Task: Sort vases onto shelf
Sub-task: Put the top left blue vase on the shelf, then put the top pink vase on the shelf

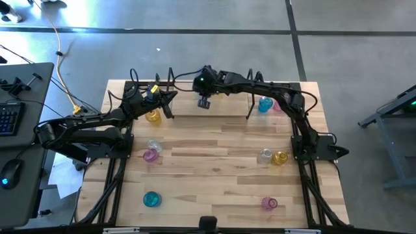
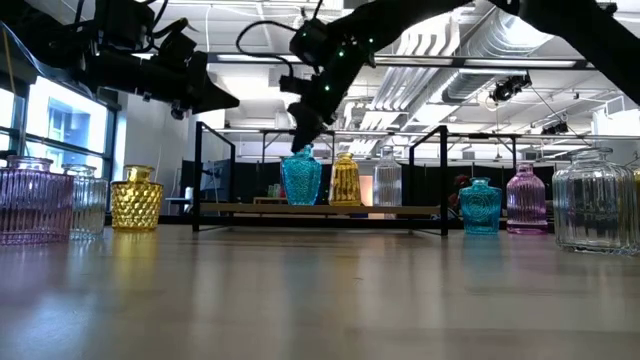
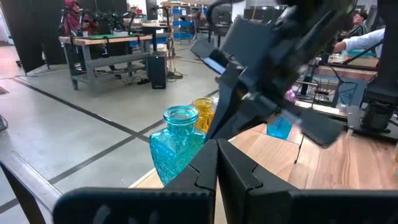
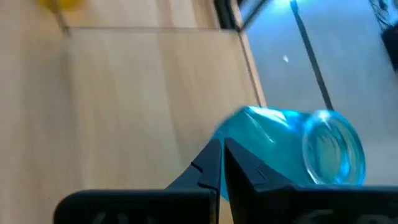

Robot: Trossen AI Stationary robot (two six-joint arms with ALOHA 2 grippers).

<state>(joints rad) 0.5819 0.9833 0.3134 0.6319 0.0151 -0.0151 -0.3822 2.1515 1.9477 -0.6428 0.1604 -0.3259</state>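
Where overhead arms hide it, low view shows teal vase (image 2: 300, 177) shelved.

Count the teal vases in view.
3 vases: one on the shelf under the right gripper, one just right of the shelf, one on the table's left. More may be hidden.

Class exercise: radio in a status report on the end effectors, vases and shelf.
Both end effectors shut, empty. Right end effector above teal vase on shelf. Left end effector near yellow vase. Path open.
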